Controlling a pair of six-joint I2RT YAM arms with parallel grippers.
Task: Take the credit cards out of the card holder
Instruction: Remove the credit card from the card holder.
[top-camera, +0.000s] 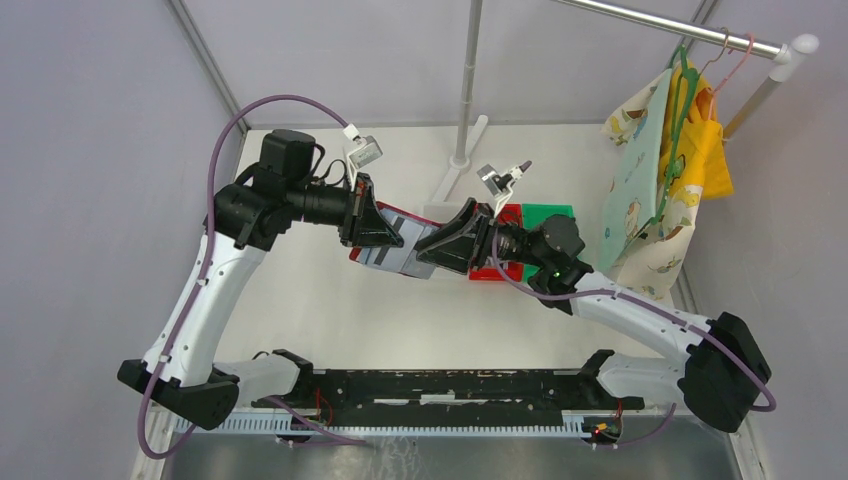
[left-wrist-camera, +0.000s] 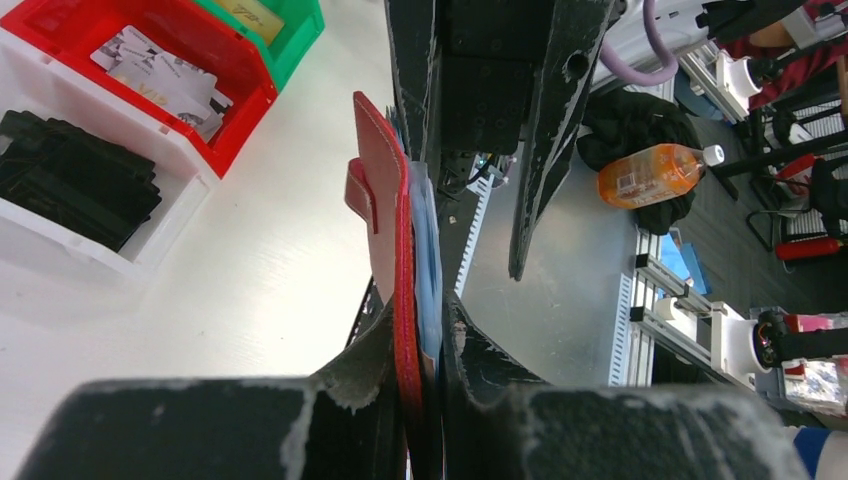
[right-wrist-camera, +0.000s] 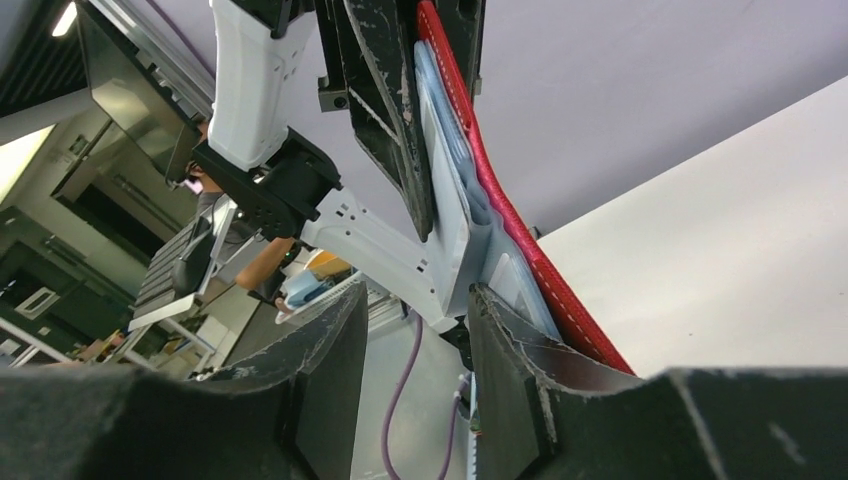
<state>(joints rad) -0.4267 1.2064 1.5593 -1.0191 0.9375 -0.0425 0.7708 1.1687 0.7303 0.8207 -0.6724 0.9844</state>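
Observation:
The card holder (top-camera: 398, 250), a small red wallet with a grey-blue inside, is held up off the table between the two arms. My left gripper (top-camera: 383, 236) is shut on its edge; the left wrist view shows the wallet (left-wrist-camera: 385, 200) edge-on, clamped between my fingers, with my left gripper (left-wrist-camera: 418, 325) closed around it. My right gripper (top-camera: 442, 246) is open. In the right wrist view my right gripper (right-wrist-camera: 415, 305) has one finger lying along the wallet's pocketed inside (right-wrist-camera: 455, 180). Silvery-grey cards (left-wrist-camera: 165, 75), dark cards (left-wrist-camera: 75, 185) and a golden card (left-wrist-camera: 250, 12) lie in the bins. I cannot tell whether cards sit in the pockets.
A red bin (top-camera: 492, 270) and a green bin (top-camera: 545, 212) stand just behind my right gripper, with a white bin (left-wrist-camera: 150, 250) beside them. A metal stand pole (top-camera: 466, 100) rises at the back. Hangers with cloth (top-camera: 655, 180) hang at the right.

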